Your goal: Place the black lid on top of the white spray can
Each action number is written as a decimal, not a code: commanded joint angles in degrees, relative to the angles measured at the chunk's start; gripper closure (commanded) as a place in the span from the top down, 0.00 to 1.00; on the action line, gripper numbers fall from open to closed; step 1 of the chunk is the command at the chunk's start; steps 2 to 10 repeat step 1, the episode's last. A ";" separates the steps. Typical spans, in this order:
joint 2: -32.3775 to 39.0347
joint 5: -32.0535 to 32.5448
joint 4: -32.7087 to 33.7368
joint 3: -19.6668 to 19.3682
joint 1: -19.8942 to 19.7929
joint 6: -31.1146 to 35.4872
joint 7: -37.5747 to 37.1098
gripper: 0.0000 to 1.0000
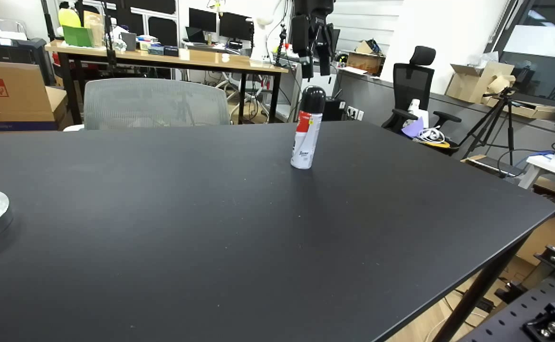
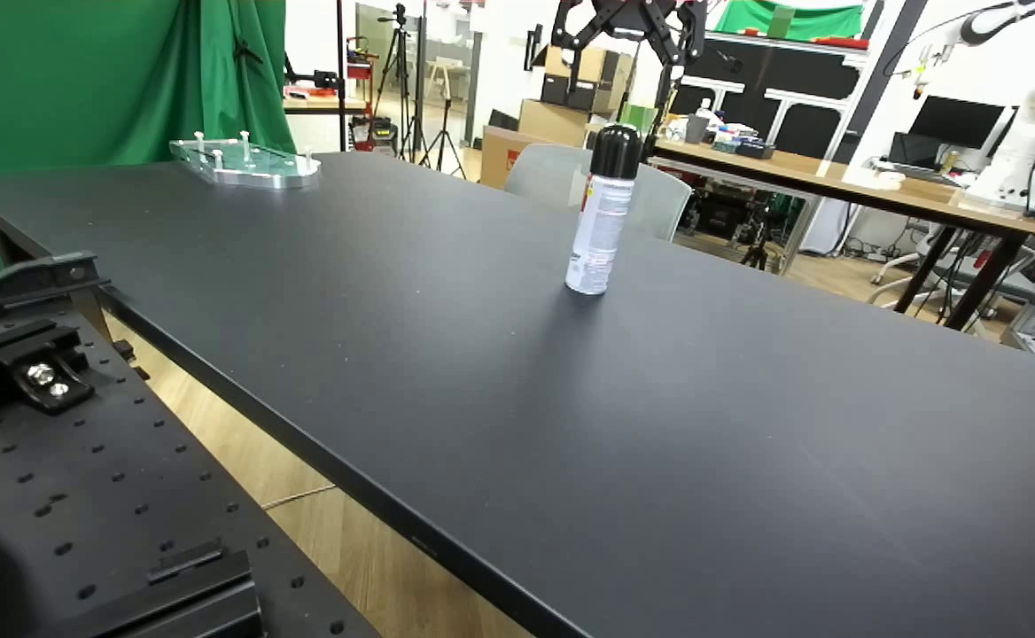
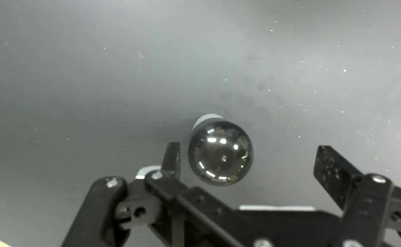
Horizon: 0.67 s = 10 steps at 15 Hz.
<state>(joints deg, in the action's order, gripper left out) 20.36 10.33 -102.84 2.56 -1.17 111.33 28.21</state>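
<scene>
Glossy black domed lid (image 1: 313, 99) is seated on white cylindrical spray can (image 1: 306, 145); placing seems completed; black fingers (image 3: 335, 176) are spread wide.

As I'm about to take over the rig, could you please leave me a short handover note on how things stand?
The gripper is open, above the black lid, and holds nothing.
The black lid sits on top of the white spray can, with no gap showing between them in either exterior view.
The white spray can stands upright on the black table.
Done: the black lid is in place.
Left: probably only backing the gripper away, and perhaps checking that the black lid is firmly seated, which the pictures cannot settle.
</scene>
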 commanded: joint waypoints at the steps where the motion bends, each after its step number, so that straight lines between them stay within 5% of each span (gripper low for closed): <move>1: 0.03 0.02 0.01 0.20 -0.16 -0.16 -0.03 1.00; 10: 0.03 0.02 0.01 0.20 -0.16 -0.16 -0.03 1.00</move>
